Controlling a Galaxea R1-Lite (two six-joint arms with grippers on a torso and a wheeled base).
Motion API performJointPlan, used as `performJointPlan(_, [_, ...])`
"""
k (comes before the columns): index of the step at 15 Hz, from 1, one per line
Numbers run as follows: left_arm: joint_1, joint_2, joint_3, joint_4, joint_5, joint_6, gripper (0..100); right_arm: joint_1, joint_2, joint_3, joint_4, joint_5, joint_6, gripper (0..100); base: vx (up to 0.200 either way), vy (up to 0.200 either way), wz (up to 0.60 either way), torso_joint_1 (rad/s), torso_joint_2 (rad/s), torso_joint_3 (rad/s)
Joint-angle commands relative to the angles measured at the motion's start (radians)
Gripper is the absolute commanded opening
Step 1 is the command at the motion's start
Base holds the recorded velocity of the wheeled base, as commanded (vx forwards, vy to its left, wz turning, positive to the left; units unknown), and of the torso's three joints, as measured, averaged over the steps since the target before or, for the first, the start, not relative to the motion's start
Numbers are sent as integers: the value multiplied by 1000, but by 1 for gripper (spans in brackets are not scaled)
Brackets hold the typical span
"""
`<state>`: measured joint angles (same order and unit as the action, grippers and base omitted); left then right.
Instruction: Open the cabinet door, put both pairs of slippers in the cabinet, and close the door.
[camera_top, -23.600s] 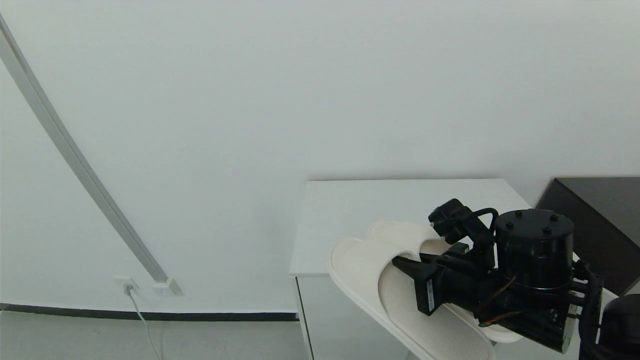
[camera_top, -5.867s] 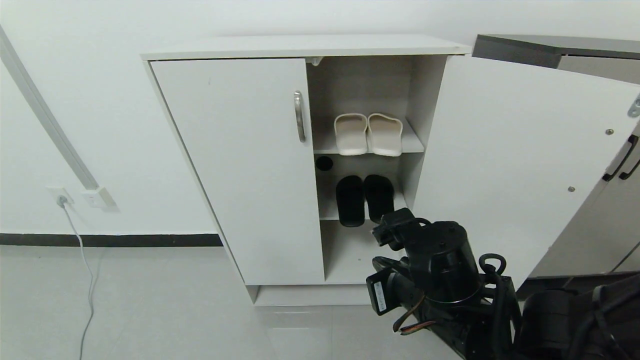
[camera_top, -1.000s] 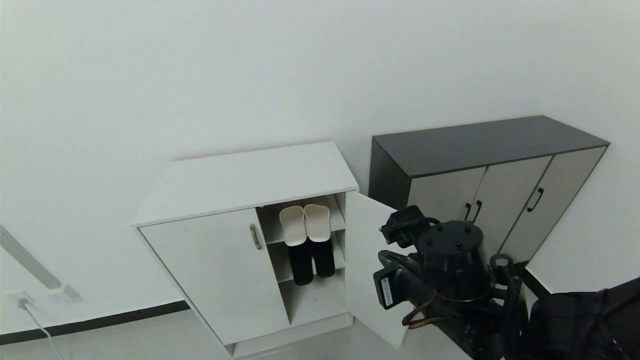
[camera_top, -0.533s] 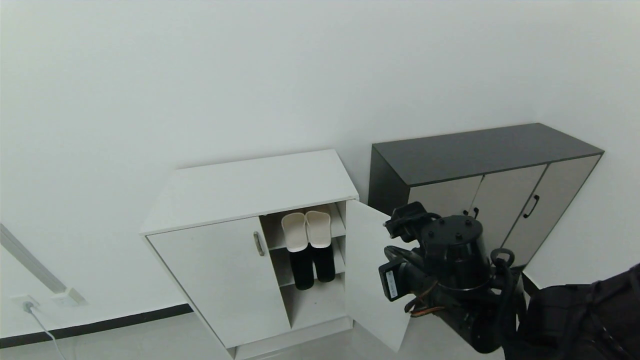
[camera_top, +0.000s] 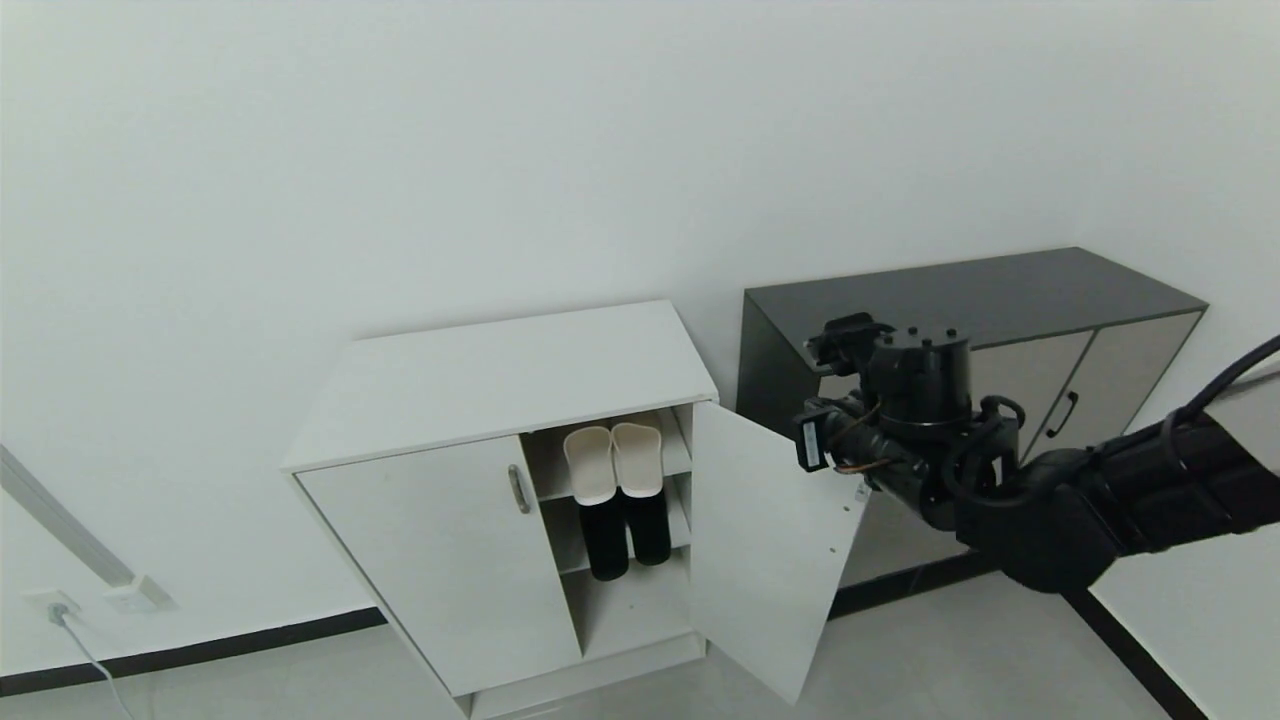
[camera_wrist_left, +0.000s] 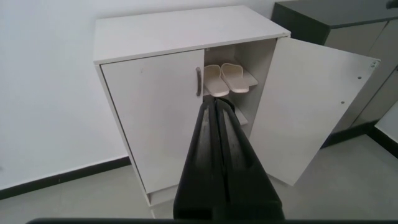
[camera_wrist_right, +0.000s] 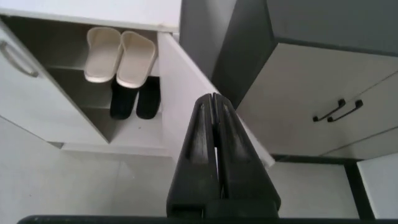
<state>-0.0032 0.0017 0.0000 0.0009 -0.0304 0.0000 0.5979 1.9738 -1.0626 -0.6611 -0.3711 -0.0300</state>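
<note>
The right gripper (camera_wrist_right: 214, 99) has its fingers pressed together on nothing. It is held by the top outer corner of the open door (camera_top: 770, 550); whether it touches the door cannot be told. The left gripper (camera_wrist_left: 216, 104) is likewise closed and empty, facing the front of the cabinet (camera_top: 500, 370) from well apart. The white slippers (camera_top: 612, 458) lie side by side at the front edge of the upper shelf. The black slippers (camera_top: 627, 535) are on the shelf below, directly under them. The left door (camera_top: 450, 560) is closed, its handle (camera_top: 517, 488) at the inner edge. A dark cabinet (camera_top: 960, 290) stands just beside, against the wall. A socket (camera_top: 48, 605) with a cable sits low on the wall.
</note>
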Motion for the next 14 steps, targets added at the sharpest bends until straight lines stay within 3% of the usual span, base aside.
performJointPlan(1, [0,0,0,-1,0,0,0,-53,60,-126,84,40,32,0,0,0,0,0,0,0])
performJointPlan(6, [0,0,0,1,0,-2,0,-136,171,-255,147,116,53,0,0,0,0,0,0,0])
performJointPlan(14, [0,0,0,-1,0,0,0,-207,359,-387,144,138,91,0,0,0,0,0,0,0])
